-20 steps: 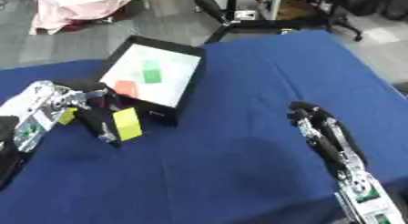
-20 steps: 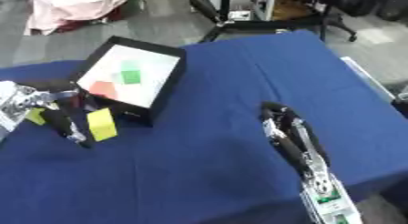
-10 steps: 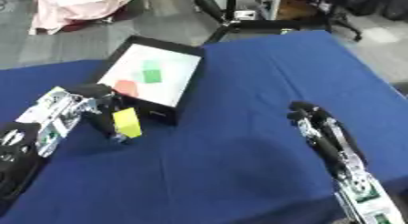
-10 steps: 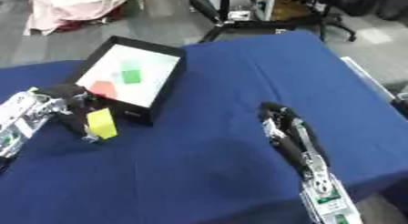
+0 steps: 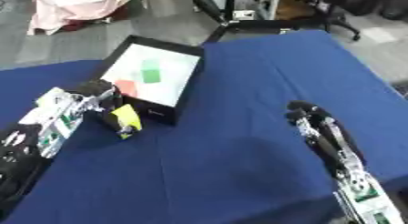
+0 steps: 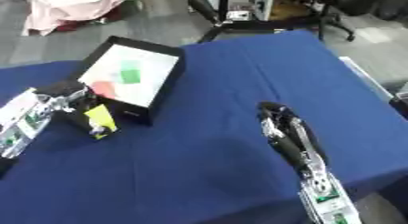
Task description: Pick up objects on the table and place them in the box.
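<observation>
On the blue table (image 5: 239,164), the left hand (image 5: 88,100) pinches a yellow block (image 5: 126,119) just near the box (image 5: 151,75), which already holds green and red pieces, while the right hand (image 5: 315,127) idles, fingers relaxed

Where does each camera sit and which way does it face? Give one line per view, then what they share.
Left eye view: in the robot's head, looking down at the blue table; the left robot hand holds a yellow block beside the box, and the right robot hand rests open at lower right.
Right eye view: the same head, set slightly to the right, so everything sits further left in the picture.
Shared: both hands, the box, the block and the table.
</observation>
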`<act>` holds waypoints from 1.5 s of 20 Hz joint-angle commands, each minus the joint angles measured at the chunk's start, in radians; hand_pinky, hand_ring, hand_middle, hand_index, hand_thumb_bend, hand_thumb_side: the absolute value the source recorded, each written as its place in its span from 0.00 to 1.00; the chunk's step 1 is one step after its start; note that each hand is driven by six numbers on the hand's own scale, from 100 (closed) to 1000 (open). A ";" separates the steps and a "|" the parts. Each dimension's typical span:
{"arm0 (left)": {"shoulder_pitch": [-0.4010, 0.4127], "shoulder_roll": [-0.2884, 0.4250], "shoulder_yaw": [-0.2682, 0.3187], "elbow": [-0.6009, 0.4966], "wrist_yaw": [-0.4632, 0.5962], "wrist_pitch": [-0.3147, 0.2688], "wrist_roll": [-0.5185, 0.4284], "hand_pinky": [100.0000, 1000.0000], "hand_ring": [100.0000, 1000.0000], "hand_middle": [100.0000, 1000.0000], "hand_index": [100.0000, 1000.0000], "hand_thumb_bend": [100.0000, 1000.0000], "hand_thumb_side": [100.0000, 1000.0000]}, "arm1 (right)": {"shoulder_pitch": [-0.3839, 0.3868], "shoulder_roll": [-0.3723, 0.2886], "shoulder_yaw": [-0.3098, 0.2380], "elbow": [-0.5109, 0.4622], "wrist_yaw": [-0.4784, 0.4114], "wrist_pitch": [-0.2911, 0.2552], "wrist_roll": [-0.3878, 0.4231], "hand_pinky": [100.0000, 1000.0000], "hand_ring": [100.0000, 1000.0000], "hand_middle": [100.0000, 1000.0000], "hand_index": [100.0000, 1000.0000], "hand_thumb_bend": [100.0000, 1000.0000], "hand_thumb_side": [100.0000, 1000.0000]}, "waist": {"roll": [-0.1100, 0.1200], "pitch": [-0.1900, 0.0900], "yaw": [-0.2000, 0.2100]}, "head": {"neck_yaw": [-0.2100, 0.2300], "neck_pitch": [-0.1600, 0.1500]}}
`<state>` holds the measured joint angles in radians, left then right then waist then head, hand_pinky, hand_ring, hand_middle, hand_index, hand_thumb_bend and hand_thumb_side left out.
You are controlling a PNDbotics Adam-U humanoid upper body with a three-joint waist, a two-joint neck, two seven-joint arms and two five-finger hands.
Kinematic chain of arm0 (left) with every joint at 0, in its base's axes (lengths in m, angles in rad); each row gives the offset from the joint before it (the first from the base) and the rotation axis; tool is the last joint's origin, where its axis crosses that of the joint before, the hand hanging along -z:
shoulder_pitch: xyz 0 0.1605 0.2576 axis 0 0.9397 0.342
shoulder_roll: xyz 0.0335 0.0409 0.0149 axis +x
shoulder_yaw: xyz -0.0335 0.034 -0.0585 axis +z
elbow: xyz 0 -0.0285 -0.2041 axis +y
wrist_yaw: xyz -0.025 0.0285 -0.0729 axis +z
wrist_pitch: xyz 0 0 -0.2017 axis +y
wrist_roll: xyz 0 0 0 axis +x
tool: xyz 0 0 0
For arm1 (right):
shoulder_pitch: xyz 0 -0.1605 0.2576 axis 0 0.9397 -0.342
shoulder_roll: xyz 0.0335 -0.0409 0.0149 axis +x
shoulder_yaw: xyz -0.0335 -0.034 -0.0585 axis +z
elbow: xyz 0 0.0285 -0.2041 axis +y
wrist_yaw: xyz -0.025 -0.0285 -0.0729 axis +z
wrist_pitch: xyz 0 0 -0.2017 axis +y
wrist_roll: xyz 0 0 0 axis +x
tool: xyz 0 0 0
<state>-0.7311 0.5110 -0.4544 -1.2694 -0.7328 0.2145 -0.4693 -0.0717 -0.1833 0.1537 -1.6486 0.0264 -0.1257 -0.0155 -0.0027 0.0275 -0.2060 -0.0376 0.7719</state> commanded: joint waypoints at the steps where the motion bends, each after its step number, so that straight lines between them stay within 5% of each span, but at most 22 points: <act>1: -0.070 0.081 0.029 -0.135 0.037 0.014 -0.037 0.47 0.24 0.21 0.43 0.53 0.36 | -0.010 -0.014 -0.007 -0.010 0.001 0.001 -0.003 0.77 0.75 0.73 0.78 0.00 0.56 | -0.003 -0.013 0.002 | -0.003 -0.002; 6: -0.198 0.074 0.069 -0.176 -0.042 0.042 -0.057 0.48 0.24 0.21 0.42 0.51 0.36 | -0.005 -0.016 -0.005 -0.009 0.001 0.001 -0.002 0.77 0.75 0.73 0.78 0.00 0.56 | -0.003 -0.017 0.005 | -0.006 -0.002; 18: -0.314 -0.235 0.147 0.312 -0.393 -0.014 0.136 0.50 0.27 0.25 0.47 0.47 0.33 | -0.011 -0.006 0.003 -0.008 -0.002 0.001 0.005 0.77 0.75 0.73 0.78 0.00 0.56 | -0.010 -0.016 -0.023 | 0.007 -0.002; 26: -0.301 -0.320 0.230 0.502 -0.489 0.011 0.274 0.56 0.39 0.38 0.57 0.53 0.38 | -0.015 0.000 0.007 -0.008 -0.003 0.000 0.011 0.77 0.75 0.73 0.78 0.00 0.56 | -0.013 -0.015 -0.032 | 0.014 -0.002; 28: -0.296 -0.317 0.227 0.515 -0.486 -0.012 0.273 0.67 0.55 0.59 0.77 0.76 0.49 | -0.014 0.000 0.005 -0.009 -0.003 0.000 0.009 0.77 0.75 0.73 0.78 0.00 0.56 | -0.012 -0.014 -0.032 | 0.013 -0.002; 30: -0.296 -0.303 0.220 0.506 -0.474 -0.037 0.265 0.70 0.61 0.67 0.83 0.89 0.54 | -0.014 0.000 0.004 -0.008 -0.002 0.000 0.008 0.77 0.75 0.73 0.78 0.00 0.56 | -0.011 -0.015 -0.030 | 0.012 -0.002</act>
<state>-1.0066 0.1849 -0.2389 -0.7526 -1.2114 0.1904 -0.2062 -0.0736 -0.1797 0.1608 -1.6483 0.0263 -0.1236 -0.0081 -0.0029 0.0268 -0.2361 -0.0270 0.7719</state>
